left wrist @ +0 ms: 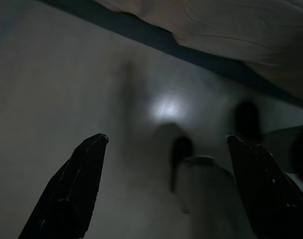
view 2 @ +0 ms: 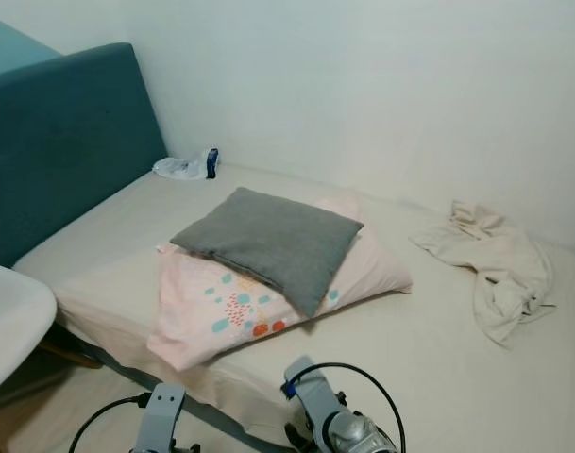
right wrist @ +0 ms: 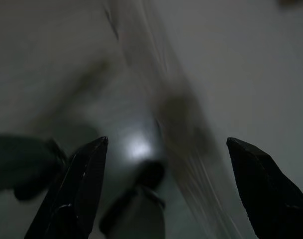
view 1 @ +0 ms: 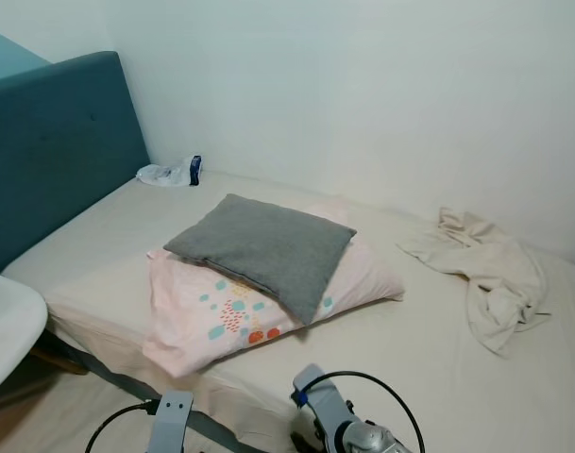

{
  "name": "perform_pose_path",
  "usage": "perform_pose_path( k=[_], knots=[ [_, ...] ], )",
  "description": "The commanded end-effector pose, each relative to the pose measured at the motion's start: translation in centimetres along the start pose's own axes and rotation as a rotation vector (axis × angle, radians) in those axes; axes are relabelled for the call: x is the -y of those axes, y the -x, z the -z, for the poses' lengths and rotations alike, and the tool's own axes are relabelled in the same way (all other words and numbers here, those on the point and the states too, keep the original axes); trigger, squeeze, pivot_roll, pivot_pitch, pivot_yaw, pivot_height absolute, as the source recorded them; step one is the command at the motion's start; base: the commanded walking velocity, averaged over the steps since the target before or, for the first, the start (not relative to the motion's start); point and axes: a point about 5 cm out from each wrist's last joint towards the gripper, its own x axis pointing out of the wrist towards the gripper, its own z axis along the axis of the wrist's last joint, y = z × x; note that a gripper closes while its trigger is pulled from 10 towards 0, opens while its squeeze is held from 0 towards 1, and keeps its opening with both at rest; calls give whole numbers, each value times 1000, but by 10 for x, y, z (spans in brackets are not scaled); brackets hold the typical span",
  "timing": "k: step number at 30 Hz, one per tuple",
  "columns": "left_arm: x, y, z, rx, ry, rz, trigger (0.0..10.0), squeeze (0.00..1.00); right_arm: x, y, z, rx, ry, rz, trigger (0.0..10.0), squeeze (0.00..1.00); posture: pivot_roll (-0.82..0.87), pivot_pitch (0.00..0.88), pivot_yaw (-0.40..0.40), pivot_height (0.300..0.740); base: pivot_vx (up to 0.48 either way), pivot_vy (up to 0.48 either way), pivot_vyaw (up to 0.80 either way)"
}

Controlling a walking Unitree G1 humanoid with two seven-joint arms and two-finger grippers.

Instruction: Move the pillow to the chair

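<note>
Left eye view is showing two pillows stacked mid-bed: the grey pillow (view 1: pixel 263 247) is lying on the pink patterned pillow (view 1: pixel 259 300), its long axis running diagonally from the headboard (view 1: pixel 56 142) side toward the robot's right. Both arms are hanging low ahead of the mattress edge, the right gripper (right wrist: pixel 166 184) and left gripper (left wrist: pixel 166 184) each spreading its fingers wide (nothing between them). The right looks slightly nearer. One white chair (view 1: pixel 4 326) is sitting at far left, one crumpled cloth (view 1: pixel 485 269) right.
</note>
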Motion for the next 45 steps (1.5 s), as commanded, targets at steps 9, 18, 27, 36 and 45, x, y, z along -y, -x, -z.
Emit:
perform_pose_path(
  k=[9, 18, 27, 36, 45],
  knots=[
    [7, 3, 15, -12, 100, 25, 10000, 0, -1, 0, -3, 39, 8, 14, 10000, 0, 58, 0, -186, 740, 0, 0, 0],
    [-1, 2, 2, 70, 91, -10, 10000, 0, 17, 1, -28, 177, -142, 142, 10000, 0, 63, 0, -142, 740, 0, 0, 0],
    [-8, 0, -13, 107, 84, -17, 10000, 0, 17, 2, -45, 306, -337, 78, 10000, 0, 52, 0, -96, 740, 0, 0, 0],
    [-2, 0, -14, 93, 71, 15, 10000, 0, 14, 1, -45, 324, -386, 27, 10000, 0, 24, 0, -65, 740, 0, 0, 0],
    [2, 0, -7, 66, 36, 37, 10000, 0, 22, 2, -57, 359, -448, 24, 10000, 0, 26, 0, -61, 740, 0, 0, 0]
  ],
)
